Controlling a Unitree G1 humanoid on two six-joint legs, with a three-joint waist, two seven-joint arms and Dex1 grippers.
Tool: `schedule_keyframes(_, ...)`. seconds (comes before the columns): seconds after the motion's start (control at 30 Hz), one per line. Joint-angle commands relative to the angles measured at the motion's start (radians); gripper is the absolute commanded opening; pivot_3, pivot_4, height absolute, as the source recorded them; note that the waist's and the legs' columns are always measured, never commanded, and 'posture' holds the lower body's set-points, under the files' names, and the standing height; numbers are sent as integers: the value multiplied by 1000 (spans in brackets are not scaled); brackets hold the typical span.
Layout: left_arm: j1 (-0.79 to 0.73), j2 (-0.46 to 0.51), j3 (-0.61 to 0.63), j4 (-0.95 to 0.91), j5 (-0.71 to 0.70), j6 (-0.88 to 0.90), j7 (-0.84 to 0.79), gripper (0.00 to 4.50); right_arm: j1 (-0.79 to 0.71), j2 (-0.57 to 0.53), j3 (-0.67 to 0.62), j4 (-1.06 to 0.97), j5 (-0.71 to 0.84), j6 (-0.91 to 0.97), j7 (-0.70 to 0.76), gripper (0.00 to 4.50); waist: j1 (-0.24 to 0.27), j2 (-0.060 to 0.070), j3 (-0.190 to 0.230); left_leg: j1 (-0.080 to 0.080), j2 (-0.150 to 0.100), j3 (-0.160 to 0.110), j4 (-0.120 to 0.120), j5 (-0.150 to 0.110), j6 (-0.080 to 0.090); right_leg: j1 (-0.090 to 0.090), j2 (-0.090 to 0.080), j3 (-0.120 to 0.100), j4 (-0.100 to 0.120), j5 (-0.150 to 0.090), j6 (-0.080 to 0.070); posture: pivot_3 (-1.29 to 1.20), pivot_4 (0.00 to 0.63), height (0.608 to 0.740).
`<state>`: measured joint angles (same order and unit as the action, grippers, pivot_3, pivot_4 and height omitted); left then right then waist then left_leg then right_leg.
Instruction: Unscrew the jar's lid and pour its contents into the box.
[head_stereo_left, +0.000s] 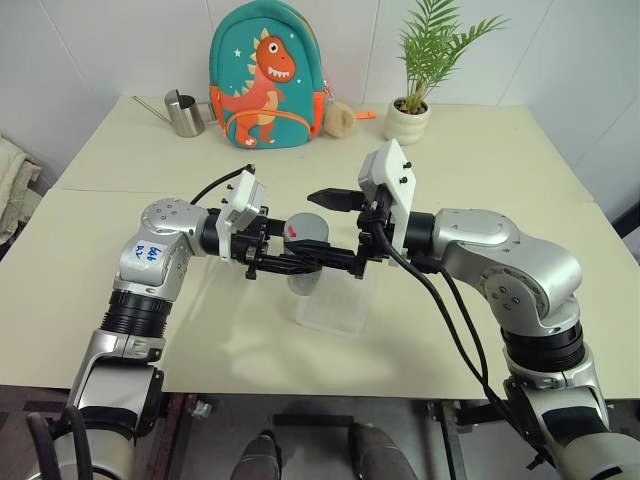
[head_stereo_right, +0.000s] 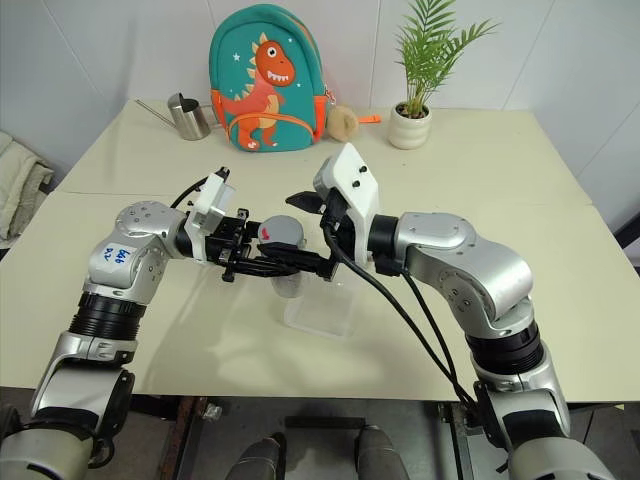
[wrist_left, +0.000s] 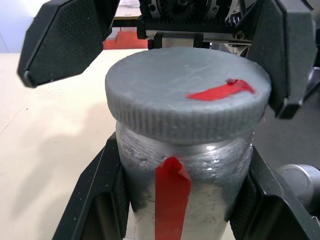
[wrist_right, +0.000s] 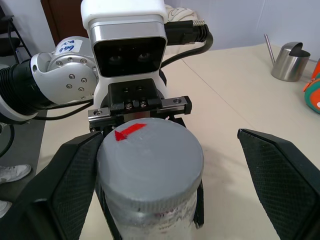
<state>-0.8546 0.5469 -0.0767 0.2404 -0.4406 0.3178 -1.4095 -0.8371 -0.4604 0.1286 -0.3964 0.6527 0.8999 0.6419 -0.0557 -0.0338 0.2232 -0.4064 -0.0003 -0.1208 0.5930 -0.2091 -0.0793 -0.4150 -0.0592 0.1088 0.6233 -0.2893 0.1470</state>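
The left fingers (wrist_left: 107, 195) are closed on the body of the small clear cylindrical jar (wrist_left: 200, 185), one black finger on each side of the glass, and they hold it upright in the air. The right fingers (wrist_right: 280, 175) stand wide apart on both sides of the round flat grey screw lid (wrist_right: 150, 160). In the right wrist view one finger lies against the lid's edge and the other is well apart from it.

The lid is still on the jar's neck. It has a small red mark (wrist_left: 220, 91) on top. The left wrist view shows also a red strip (wrist_left: 172, 197) running down the jar's wall, which the head views do not make clear. What is inside the jar I cannot tell.

In the head views the jar (head_stereo_left: 305, 280) hangs between the two arms, just above the shallow square clear plastic box (head_stereo_left: 335, 310), which rests on the pale table (head_stereo_left: 500, 160).

At the table's far edge stand a steel watering can (head_stereo_left: 184, 113), a teal dinosaur backpack (head_stereo_left: 266, 75) and a potted green plant (head_stereo_left: 410, 115).
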Motion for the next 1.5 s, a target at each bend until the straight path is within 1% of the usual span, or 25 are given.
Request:
schedule_keyframes(0.03,-25,0,9,-23,-6,-17,-9,2030,0,-21,-50,-38,12,0,-3,4494,0,0,0,0,0,0,0,0,0,0,0,0,0,0,0,0,150,740)
schedule_keyframes(0.57,-33,1,10,-16,-1,-26,-9,2030,17,-39,-53,-79,55,12,10,4494,1,0,0,0,0,0,0,0,0,0,0,0,0,0,0,0,150,740)
schedule_keyframes(0.97,-42,1,10,2,6,-41,-4,2030,4,-28,-51,-74,78,2,16,4494,1,0,0,0,0,0,0,0,0,0,0,0,0,0,0,0,150,740)
schedule_keyframes(1.07,-45,-1,11,6,8,-43,-2,2030,-2,-23,-48,-68,77,-3,16,3853,1,0,0,0,0,0,0,0,0,0,0,0,0,0,0,0,150,740)
schedule_keyframes(1.17,-46,-1,11,7,8,-44,-1,2030,-4,-21,-42,-63,71,-8,20,2870,0,0,0,0,0,0,0,0,0,0,0,0,0,0,0,0,150,740)
schedule_keyframes(1.5,-42,-1,12,1,7,-42,1,2030,-19,-6,-34,-44,57,-27,30,2870,0,0,0,0,0,0,0,0,0,0,0,0,0,0,0,0,150,740)
